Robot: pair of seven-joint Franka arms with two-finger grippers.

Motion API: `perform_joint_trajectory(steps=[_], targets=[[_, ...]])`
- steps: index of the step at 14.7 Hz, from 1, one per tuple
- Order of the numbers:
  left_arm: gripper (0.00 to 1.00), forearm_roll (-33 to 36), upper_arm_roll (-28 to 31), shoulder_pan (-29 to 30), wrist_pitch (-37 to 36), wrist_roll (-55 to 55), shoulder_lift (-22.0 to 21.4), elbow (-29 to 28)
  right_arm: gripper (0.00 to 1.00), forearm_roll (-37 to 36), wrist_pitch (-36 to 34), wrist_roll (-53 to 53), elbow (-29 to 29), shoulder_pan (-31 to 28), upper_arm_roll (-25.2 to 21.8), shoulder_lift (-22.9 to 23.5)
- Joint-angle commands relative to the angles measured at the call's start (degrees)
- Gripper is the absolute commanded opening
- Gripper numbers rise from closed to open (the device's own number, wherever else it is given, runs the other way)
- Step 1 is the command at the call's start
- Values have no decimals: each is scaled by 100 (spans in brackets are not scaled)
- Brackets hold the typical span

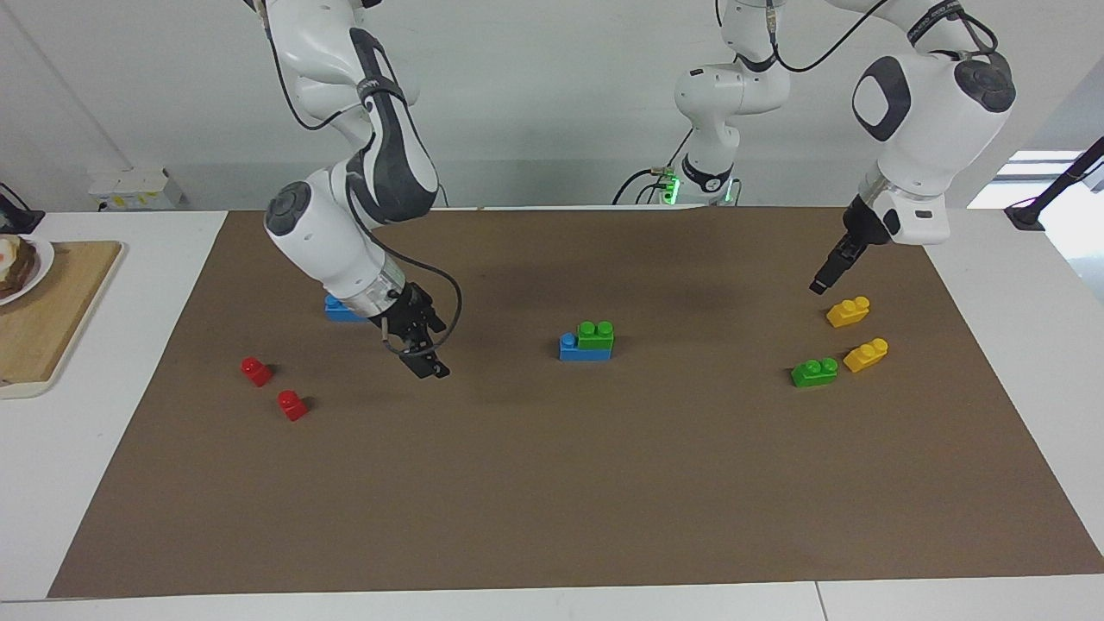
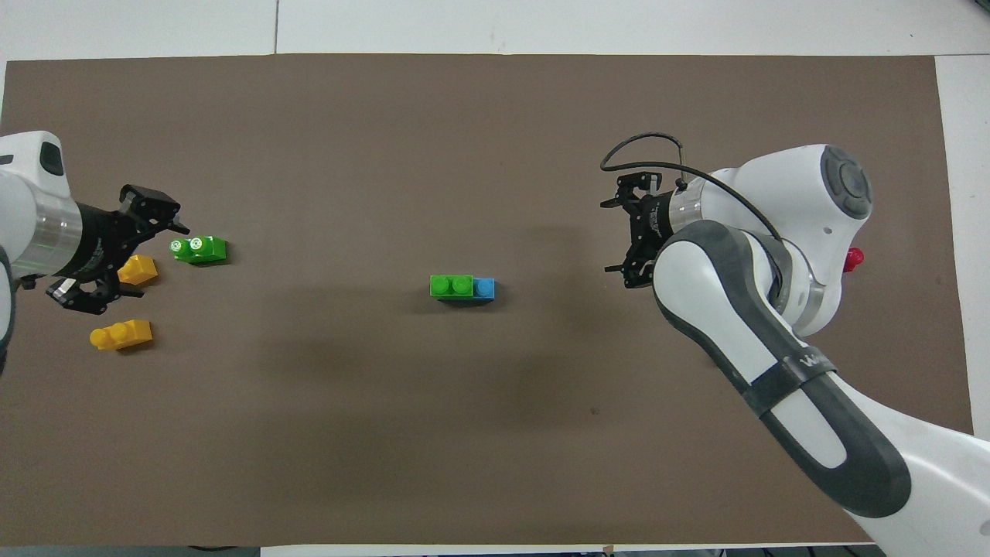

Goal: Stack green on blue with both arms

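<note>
- Facing view: the right gripper (image 1: pixel 429 362) hangs low over the brown mat (image 1: pixel 552 483), empty, between the two red one-stud bricks (image 1: pixel 256 370) (image 1: pixel 292 404) and the stacked pair in the middle; the overhead view shows its fingers wide open.
- The left gripper (image 1: pixel 830 274) hangs, empty, just above the yellow two-stud brick (image 1: pixel 848 311) nearest the robots; the overhead view shows its fingers wide open too.
- No readable writing shows on the bricks; a short mark on the right arm's dark forearm patch is too small to read.
- At mid-mat one green brick (image 1: pixel 596 335) sits on a blue three-stud brick (image 1: pixel 580 348), covering two studs and leaving the stud toward the right arm's end bare.
- The second green brick (image 1: pixel 814 372) lies loose on the mat at the left arm's end, beside a second yellow brick (image 1: pixel 866 354).
- The second blue brick (image 1: pixel 343 309) lies close to the robots, half hidden by the right arm's wrist; the overhead view does not show it at all.
- Overhead, only one red brick (image 2: pixel 853 259) peeks out past the right arm's elbow.
- Only the facing view shows the wooden board (image 1: pixel 52 315) and a plate (image 1: pixel 34 267) on the white table (image 1: pixel 129 414) off the mat.
</note>
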Motion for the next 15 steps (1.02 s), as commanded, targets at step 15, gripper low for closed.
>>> perform_joint_trajectory(steps=[15], targets=[[100,363,-45,-358,-1770,2674,517,1315,100,-2163,-2555,-6669,860,-1165,59,-1162]])
